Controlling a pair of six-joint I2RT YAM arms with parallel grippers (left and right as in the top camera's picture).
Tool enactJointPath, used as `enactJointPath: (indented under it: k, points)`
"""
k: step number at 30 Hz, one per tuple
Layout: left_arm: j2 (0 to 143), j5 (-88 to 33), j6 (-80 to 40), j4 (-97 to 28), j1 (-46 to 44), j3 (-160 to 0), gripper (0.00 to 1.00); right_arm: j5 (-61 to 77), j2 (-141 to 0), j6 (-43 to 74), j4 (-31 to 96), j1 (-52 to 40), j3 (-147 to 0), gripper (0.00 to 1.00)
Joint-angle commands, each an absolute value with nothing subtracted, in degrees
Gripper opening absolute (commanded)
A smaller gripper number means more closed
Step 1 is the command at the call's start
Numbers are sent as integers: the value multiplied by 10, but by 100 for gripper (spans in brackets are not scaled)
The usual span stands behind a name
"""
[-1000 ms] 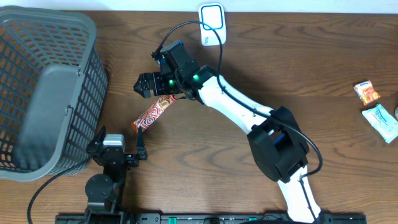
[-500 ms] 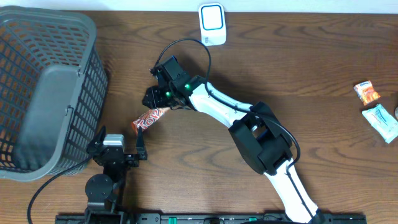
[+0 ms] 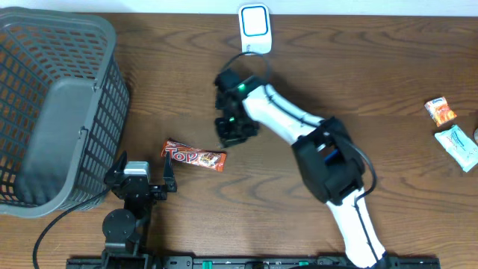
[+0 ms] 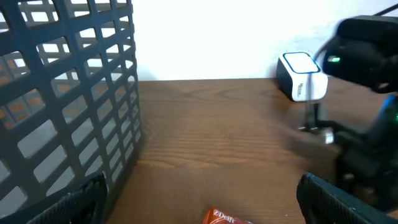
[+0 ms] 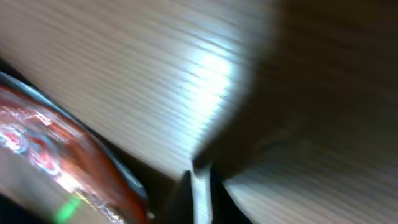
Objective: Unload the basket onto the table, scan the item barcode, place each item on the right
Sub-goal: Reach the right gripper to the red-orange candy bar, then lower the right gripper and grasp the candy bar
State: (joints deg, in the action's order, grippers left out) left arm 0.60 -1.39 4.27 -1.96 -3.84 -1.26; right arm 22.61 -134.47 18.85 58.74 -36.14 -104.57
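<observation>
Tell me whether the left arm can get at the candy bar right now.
Probably yes. The candy bar lies on the table just ahead of the open left gripper, nothing between them. The right gripper close to its far end may crowd the approach.

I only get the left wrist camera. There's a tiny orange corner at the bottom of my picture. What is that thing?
Observer: It's a candy bar in a red-orange wrapper. It lies flat on the table, just ahead of the left gripper.
Operator: Is the blurry arm holding it?
Observer: The right gripper is close by the bar's right-hand end. I cannot tell if it touches the bar.
Operator: Are there any more snacks?
Observer: Yes. An orange packet and a pale blue packet lie near the table's far right edge.
</observation>
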Motion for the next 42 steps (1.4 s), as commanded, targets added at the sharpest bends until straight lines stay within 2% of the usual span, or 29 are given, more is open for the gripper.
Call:
enactJointPath:
  k: [1, 3, 4, 6, 8, 15, 23, 36, 42]
  points:
    - [2, -9, 37, -41, -36, -2, 98, 196, -1361, 73, 621, -313, -1035, 31]
    - [2, -9, 38, -41, -36, -2, 98, 270, -1360, -1, 632, -302, -1035, 56]
    - [2, -9, 38, -41, -36, -2, 97, 315, -1360, -46, 635, -298, -1035, 74]
    - [2, -9, 38, -41, -36, -2, 98, 361, -1360, -94, 633, -295, -1035, 90]
    - [2, -9, 38, -41, -36, -2, 98, 372, -1360, -109, 625, -296, -1035, 99]
    - [2, -9, 38, -41, -36, -2, 98, 373, -1360, -155, 619, -317, -1035, 99]
    - [2, -9, 37, -41, -36, -2, 97, 381, -1360, -204, 627, -395, -1035, 99]
    - [2, -9, 38, -41, -36, -2, 98, 358, -1361, -204, 566, -437, -1018, 99]
    - [2, -9, 37, -41, -36, -2, 98, 342, -1362, -161, 506, -440, -964, 99]
